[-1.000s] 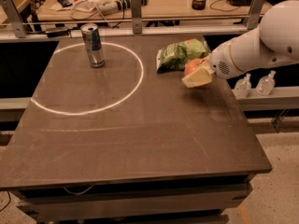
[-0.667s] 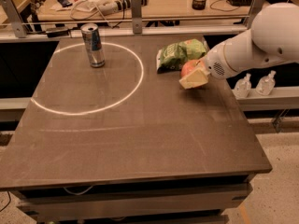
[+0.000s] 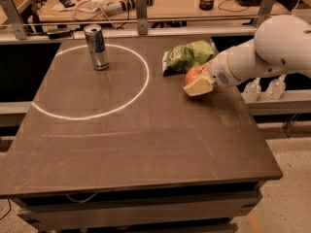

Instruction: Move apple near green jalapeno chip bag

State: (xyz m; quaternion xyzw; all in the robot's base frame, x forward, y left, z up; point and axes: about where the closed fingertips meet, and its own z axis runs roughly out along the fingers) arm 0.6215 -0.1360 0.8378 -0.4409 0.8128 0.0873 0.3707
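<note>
The red-orange apple [image 3: 193,74] sits between the fingers of my gripper [image 3: 197,81] at the right side of the dark table. A cream-coloured finger [image 3: 198,86] covers its lower front. The apple is right beside the front edge of the light-green jalapeno chip bag [image 3: 187,56], which lies on the table just behind it. I cannot tell whether apple and bag touch, or whether the apple rests on the table. My white arm [image 3: 262,52] comes in from the right.
A silver drink can [image 3: 96,47] stands upright at the back left, inside a white circle [image 3: 92,81] marked on the table [image 3: 146,144]. Behind the table runs a metal rail with a cluttered desk. Two small bottles [image 3: 265,87] stand on a ledge at the right.
My gripper and the apple have shifted slightly left and down. The can and the bag have not moved.
</note>
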